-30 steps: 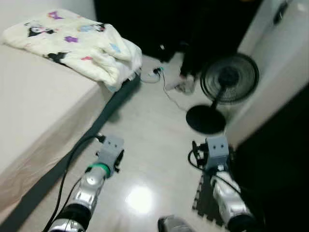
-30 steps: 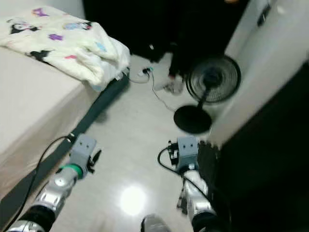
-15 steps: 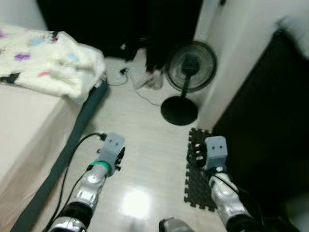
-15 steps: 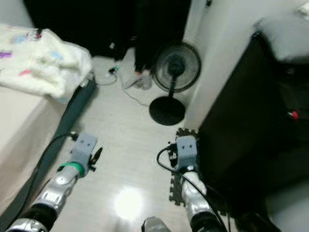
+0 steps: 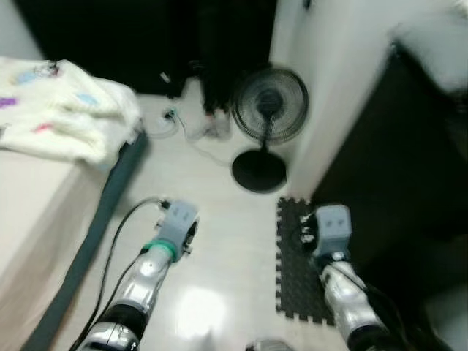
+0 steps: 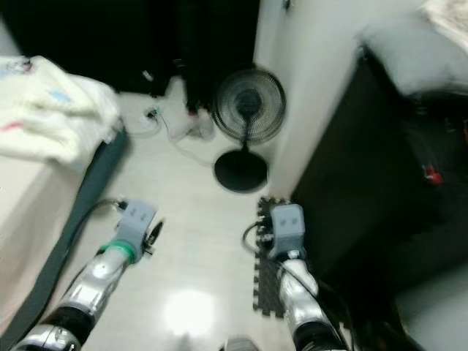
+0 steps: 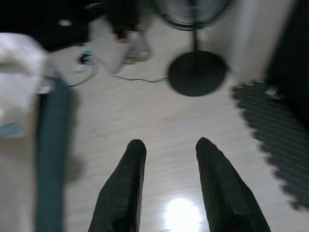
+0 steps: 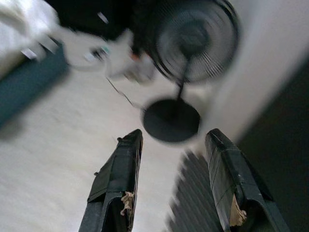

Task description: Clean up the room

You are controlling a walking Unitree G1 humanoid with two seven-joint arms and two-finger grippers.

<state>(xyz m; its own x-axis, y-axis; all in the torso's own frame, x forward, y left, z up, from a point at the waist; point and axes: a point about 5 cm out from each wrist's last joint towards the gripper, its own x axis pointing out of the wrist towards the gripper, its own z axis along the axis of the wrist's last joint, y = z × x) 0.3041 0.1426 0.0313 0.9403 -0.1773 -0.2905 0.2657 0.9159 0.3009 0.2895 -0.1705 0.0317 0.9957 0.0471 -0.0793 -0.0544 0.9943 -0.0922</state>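
A crumpled white blanket (image 5: 66, 110) with coloured prints lies at the foot of the bed (image 5: 33, 219) on my left. My left gripper (image 7: 166, 145) hangs over the pale floor beside the bed, open and holding nothing. Low on the right, my right gripper (image 8: 174, 137) is open and holds nothing, above the edge of a dark foam mat (image 5: 296, 270). A black standing fan (image 5: 267, 124) stands ahead on the floor, between the two arms.
A dark cable and plug (image 5: 172, 117) trail across the floor by the bed's corner. A white wall corner (image 5: 329, 95) and dark furniture (image 5: 409, 168) close in the right side. A dark opening (image 5: 146, 36) lies ahead. Pale floor (image 5: 219, 212) runs between bed and mat.
The whole picture has swung to the right: the bed has slid toward the left edge and the dark furniture and foam mat have come in. Both arms hang as before.
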